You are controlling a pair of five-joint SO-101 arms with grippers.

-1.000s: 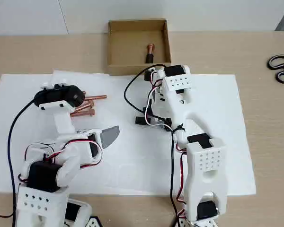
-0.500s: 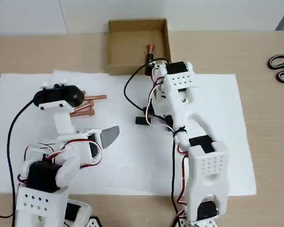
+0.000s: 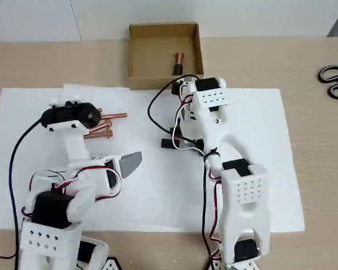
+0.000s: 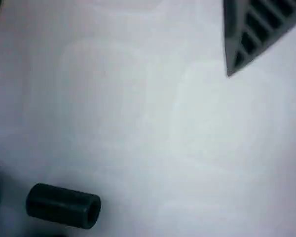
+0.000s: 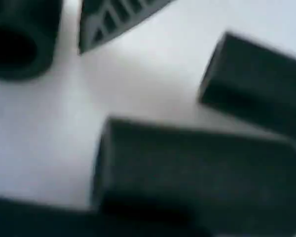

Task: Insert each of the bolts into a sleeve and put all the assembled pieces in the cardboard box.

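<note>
The open-topped brown cardboard box [image 3: 136,56] stands at 12 o'clock on the pale wooden table [image 3: 34,62], with its near wall at the far edge of the flat white paper sheet [image 3: 259,124]. Inside it, toward the 3 o'clock wall, lies one assembled piece [image 3: 178,63]: a copper-coloured bolt head projecting from a matt black cylindrical sleeve.

The loose copper-coloured metal bolts [image 3: 104,126] lie fanned at 10 o'clock on the sheet, just beside the left arm's black motor housing.

The left gripper [image 3: 124,163] sits at 8 o'clock, low over the sheet. Its jaws stand wide apart and hold nothing. Its grey ribbed triangular finger [image 4: 256,29] is well clear of a short black tubular sleeve [image 4: 64,205], which lies on its side on the paper with its hollow end visible.

The right gripper [image 3: 182,144] sits near the sheet's centre, over a cluster of smooth thick-walled black sleeves [image 5: 197,168]. Its grey ribbed finger [image 5: 113,17] stands off them, so the jaws are spread and grip nothing.

A pair of black-handled scissors [image 3: 335,79] lies at 2 o'clock, by the table edge.
</note>
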